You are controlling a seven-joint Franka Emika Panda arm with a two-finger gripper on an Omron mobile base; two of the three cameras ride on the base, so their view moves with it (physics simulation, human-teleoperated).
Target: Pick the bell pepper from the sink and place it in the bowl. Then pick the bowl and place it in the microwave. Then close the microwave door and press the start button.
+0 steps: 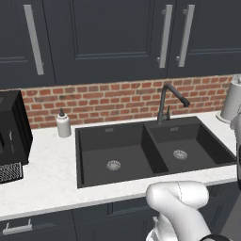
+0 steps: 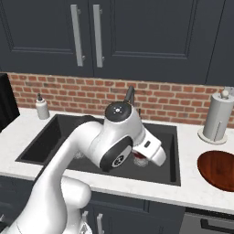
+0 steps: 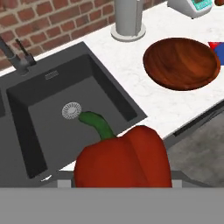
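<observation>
The red bell pepper (image 3: 124, 159) with its green stem looms close at the bottom of the hand view and covers the fingertips. My gripper (image 2: 139, 160) is shut on it, holding it above the right basin of the black sink (image 3: 48, 118); a sliver of red bell pepper (image 2: 137, 158) shows under the hand. The reddish-brown bowl (image 3: 181, 63) sits on the white counter to the right of the sink (image 2: 50, 141), and the bowl (image 2: 219, 170) is apart from the hand. The microwave and its door are out of view.
A black arched faucet (image 1: 172, 96) rises behind the sink (image 1: 141, 150). A paper towel holder (image 2: 218, 118) stands behind the bowl. A soap dispenser (image 1: 63, 124) and a black appliance (image 1: 12, 132) are on the left counter. A white device (image 3: 192, 6) stands beyond the bowl.
</observation>
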